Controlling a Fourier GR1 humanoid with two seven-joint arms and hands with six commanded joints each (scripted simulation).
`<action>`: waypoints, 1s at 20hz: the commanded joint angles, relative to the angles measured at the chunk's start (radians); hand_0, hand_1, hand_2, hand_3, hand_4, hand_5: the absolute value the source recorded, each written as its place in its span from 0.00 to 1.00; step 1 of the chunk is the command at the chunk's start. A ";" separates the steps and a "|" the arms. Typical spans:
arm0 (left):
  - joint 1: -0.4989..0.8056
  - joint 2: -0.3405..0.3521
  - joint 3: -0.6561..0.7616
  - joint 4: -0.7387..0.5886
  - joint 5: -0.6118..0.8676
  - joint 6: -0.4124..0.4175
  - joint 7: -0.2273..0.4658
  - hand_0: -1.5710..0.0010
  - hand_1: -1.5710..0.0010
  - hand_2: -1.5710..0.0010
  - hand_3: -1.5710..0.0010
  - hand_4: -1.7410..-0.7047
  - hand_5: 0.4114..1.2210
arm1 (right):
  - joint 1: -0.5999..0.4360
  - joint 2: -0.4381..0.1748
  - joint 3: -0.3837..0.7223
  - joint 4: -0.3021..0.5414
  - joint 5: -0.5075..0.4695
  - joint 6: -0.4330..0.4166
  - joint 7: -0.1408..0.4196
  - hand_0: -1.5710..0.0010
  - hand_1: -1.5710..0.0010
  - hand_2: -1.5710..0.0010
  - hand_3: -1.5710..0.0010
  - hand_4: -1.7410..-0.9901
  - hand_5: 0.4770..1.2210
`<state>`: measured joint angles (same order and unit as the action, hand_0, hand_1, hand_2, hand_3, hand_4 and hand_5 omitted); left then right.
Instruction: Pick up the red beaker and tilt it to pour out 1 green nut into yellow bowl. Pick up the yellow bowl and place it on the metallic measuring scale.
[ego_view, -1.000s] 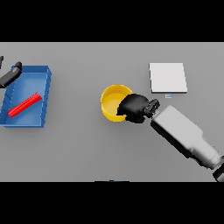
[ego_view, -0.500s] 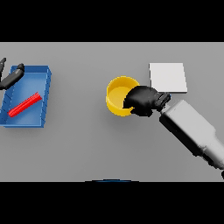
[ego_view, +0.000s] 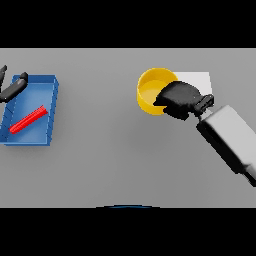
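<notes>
Head view: right hand (ego_view: 181, 99) curled over the near-right rim of the yellow bowl (ego_view: 150, 90), gripping it. Measuring scale (ego_view: 199, 80) lying just beyond the knuckles, partly hidden behind bowl and hand. Left hand (ego_view: 12, 87) idle, well apart, by the blue tray (ego_view: 50, 110) holding the red beaker (ego_view: 29, 119).

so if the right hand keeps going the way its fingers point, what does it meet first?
The right hand points toward the view's left, fingers curled on the yellow bowl, so the bowl itself comes first. Past the bowl, bare grey table as far as the blue tray; height over the table is unclear.
</notes>
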<state>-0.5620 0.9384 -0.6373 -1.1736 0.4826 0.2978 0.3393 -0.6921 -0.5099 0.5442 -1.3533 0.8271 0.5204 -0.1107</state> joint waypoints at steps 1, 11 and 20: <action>0.006 -0.003 0.000 -0.004 0.003 0.007 0.005 1.00 1.00 1.00 1.00 0.98 0.36 | -0.013 -0.013 -0.014 0.015 -0.003 -0.010 -0.016 0.00 0.00 0.04 0.27 0.00 1.00; 0.012 0.005 0.002 -0.028 0.013 0.020 0.042 1.00 1.00 1.00 1.00 0.97 0.40 | -0.067 -0.051 -0.098 0.290 0.020 -0.167 -0.071 0.00 0.00 0.01 0.27 0.00 1.00; 0.013 0.020 -0.001 -0.035 0.009 0.012 0.056 1.00 1.00 1.00 1.00 0.98 0.37 | -0.112 -0.010 -0.136 0.554 0.032 -0.255 -0.092 0.00 0.00 0.08 0.16 0.00 1.00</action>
<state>-0.5492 0.9585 -0.6381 -1.2087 0.4920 0.3095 0.3955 -0.8036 -0.5195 0.4083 -0.7992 0.8600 0.2647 -0.2011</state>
